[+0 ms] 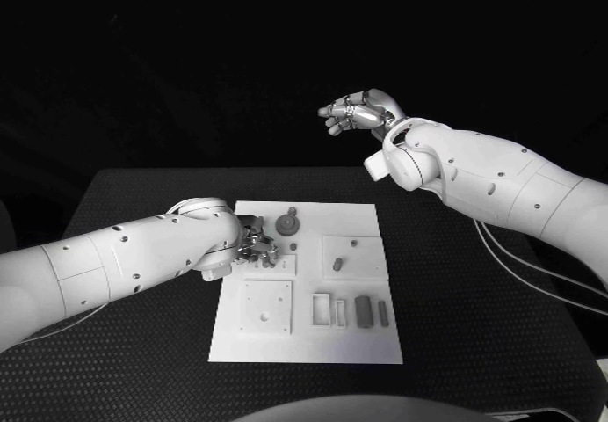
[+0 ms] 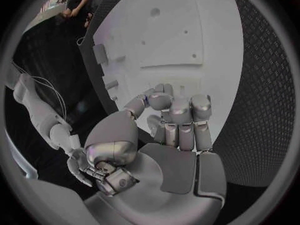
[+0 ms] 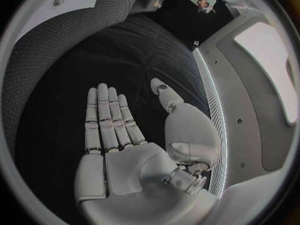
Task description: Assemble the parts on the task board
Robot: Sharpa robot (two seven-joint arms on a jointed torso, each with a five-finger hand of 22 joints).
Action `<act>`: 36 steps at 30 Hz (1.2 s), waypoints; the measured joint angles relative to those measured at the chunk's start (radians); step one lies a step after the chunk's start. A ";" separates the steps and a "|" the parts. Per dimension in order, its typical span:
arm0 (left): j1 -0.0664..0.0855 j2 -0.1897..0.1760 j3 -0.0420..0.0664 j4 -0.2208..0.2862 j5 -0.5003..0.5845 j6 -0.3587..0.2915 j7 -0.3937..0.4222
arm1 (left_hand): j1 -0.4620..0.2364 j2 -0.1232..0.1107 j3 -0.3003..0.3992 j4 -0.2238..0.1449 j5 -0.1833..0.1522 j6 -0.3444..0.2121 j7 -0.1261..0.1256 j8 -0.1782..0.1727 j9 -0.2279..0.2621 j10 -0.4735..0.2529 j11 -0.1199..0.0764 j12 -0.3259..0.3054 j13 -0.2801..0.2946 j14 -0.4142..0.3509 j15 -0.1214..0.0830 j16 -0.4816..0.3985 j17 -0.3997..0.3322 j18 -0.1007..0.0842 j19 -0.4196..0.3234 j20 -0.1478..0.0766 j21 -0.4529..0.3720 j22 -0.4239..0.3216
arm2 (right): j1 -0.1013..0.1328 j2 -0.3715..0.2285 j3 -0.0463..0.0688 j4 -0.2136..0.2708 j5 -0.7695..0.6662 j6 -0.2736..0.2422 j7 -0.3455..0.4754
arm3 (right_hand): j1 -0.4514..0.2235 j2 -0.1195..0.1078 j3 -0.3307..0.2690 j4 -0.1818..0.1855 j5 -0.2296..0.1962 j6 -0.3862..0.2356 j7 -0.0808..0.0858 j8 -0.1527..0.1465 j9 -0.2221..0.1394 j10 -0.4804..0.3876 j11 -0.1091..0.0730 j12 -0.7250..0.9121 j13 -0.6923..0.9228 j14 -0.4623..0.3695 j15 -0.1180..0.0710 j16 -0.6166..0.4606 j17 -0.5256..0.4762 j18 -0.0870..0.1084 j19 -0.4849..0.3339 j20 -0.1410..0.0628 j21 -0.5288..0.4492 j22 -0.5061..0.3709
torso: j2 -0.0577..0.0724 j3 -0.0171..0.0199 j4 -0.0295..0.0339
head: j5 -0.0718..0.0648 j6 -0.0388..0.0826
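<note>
The white task board [image 1: 310, 347] lies mid-table. On it are a round grey part [image 1: 289, 225], a small grey peg [image 1: 338, 262] on a raised white plate and upright grey bars [image 1: 364, 309] near the front. My left hand [image 1: 254, 248] hovers low over the board's left side, just beside the round part. Its fingers [image 2: 181, 117] are curled in and the thumb meets the forefinger; whether a small part sits between them is unclear. My right hand [image 1: 358, 112] is raised high beyond the table's far edge, its palm [image 3: 125, 170] flat, fingers straight and bare.
A square white plate [image 1: 266, 306] with small holes sits at the board's front left. The black textured table [image 1: 126, 369] surrounds the board. My right forearm [image 1: 488, 180] hangs over the back right corner, with cables [image 1: 532, 272] trailing below it.
</note>
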 measured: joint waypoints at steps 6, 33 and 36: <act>-0.001 -0.004 0.000 0.003 -0.003 -0.015 0.002 | 0.000 0.000 0.000 0.000 -0.004 0.000 0.000 -0.001 0.001 0.000 0.000 0.000 0.000 0.000 0.000 0.000 -0.001 0.000 0.000 0.000 0.000 0.000 | -0.002 0.001 0.000 0.000 0.000 0.000 0.000 | 0.000 0.000 0.000 0.000 0.000 0.000 0.000 0.000 0.000 0.000 0.000 -0.002 -0.001 0.000 0.000 0.000 0.000 0.000 0.000 0.000 0.000 0.000 | 0.000 0.0002 0.0000 | 0.001 -0.001; -0.005 -0.003 0.001 0.014 -0.044 -0.020 0.001 | 0.001 -0.001 0.002 0.002 -0.016 0.002 -0.001 -0.001 0.007 0.000 0.000 0.001 -0.002 0.000 0.000 0.004 -0.006 -0.006 0.000 0.000 0.000 0.000 | -0.004 0.000 0.000 0.000 0.000 0.002 0.000 | 0.000 0.000 -0.003 0.003 0.000 0.000 0.000 0.000 -0.002 0.000 0.000 -0.004 -0.005 0.000 0.000 0.000 -0.001 0.000 -0.004 0.004 0.000 0.000 | 0.000 0.0007 -0.0005 | 0.002 -0.004; -0.005 -0.001 0.001 0.016 -0.054 -0.020 0.002 | 0.000 0.000 0.002 0.002 -0.017 0.002 -0.002 -0.001 0.009 0.000 0.000 0.004 -0.002 0.000 0.000 0.008 -0.007 -0.007 0.000 0.000 0.004 0.000 | -0.005 0.000 0.000 0.000 0.000 0.002 0.000 | 0.000 0.000 -0.003 0.003 0.000 0.000 0.000 0.000 -0.002 0.000 0.000 -0.004 -0.005 0.000 0.000 0.000 -0.001 0.000 -0.004 0.004 0.000 0.000 | 0.000 0.0007 -0.0007 | 0.003 -0.004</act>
